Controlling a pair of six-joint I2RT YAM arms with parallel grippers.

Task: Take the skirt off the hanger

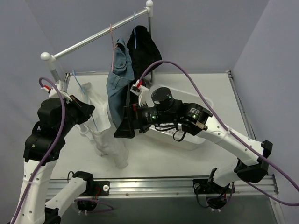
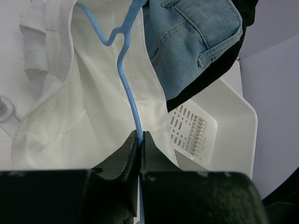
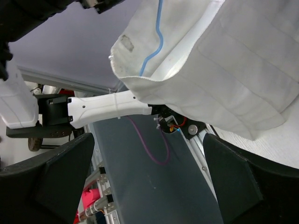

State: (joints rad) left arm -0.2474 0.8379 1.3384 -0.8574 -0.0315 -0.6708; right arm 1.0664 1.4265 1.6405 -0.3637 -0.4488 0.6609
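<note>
Left gripper [image 2: 140, 142] is clamped on the white garment's [image 2: 84, 107] blue hanger [image 2: 128, 93]; right gripper [image 3: 149, 172] gapes empty. Skirt [image 1: 145, 46], at 12 o'clock, judged soft and limp: take its hem.

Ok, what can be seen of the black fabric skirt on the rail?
The black fabric skirt hangs bunched from a thin light-blue wire hanger hooked over the silver metal rail, near its right end. The blue denim garment overlaps its left side. In the left wrist view, its black edge shows under the denim, above the white plastic tub.
</note>
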